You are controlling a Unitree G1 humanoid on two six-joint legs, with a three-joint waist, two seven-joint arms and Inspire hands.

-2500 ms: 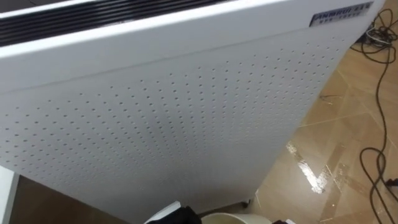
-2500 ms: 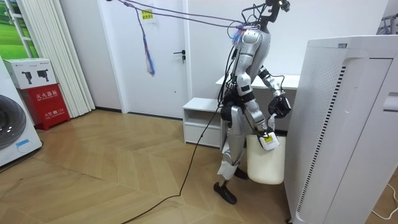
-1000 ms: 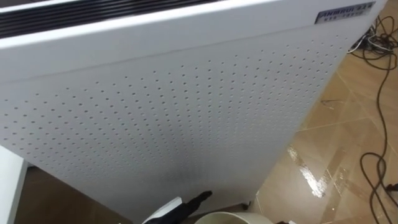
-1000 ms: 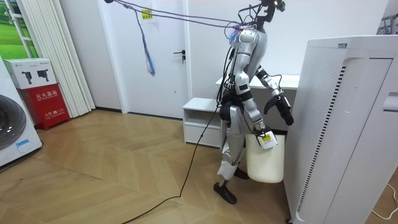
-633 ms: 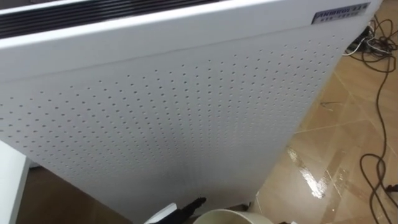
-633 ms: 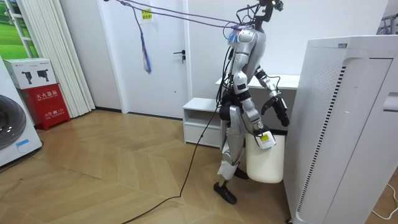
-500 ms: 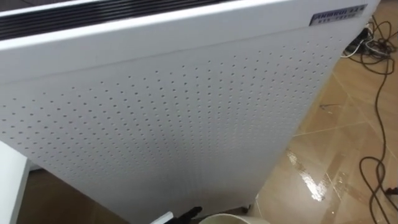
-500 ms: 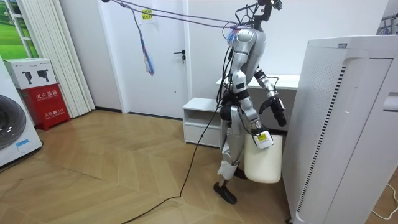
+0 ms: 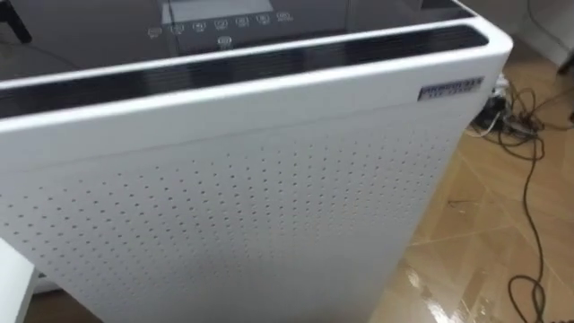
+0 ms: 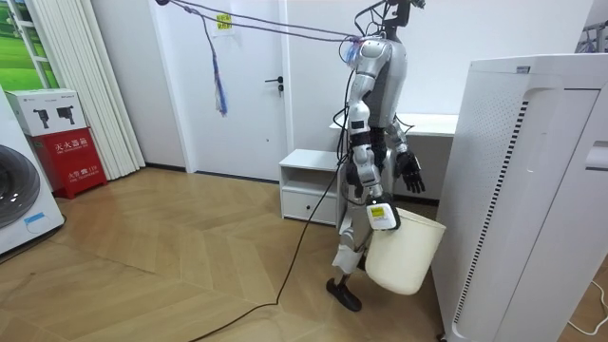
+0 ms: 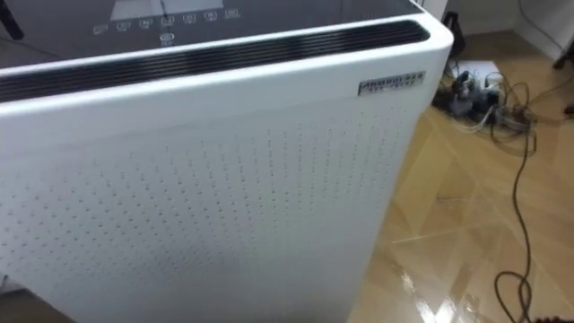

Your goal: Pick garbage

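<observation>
Left hand (image 10: 410, 176) dropped lower, fingers spread, empty | right hand (image 10: 370, 198) gripped tilted white waste bin (image 10: 401, 252) beside air purifier (image 10: 513, 190) | step judged: searching; next called for turning away to scan floor (image 10: 190, 256).

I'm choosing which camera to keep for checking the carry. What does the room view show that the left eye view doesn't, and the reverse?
Room view: the robot standing beside the tall white perforated air purifier, its right hand gripping a tilted cream plastic bucket, its left hand open beside its hip, and a low white cabinet behind it. Left eye view: the purifier's dark top control panel, its black vent slot and a tangle of cables on the floor. Shared: the purifier's perforated side and the wooden floor.
</observation>
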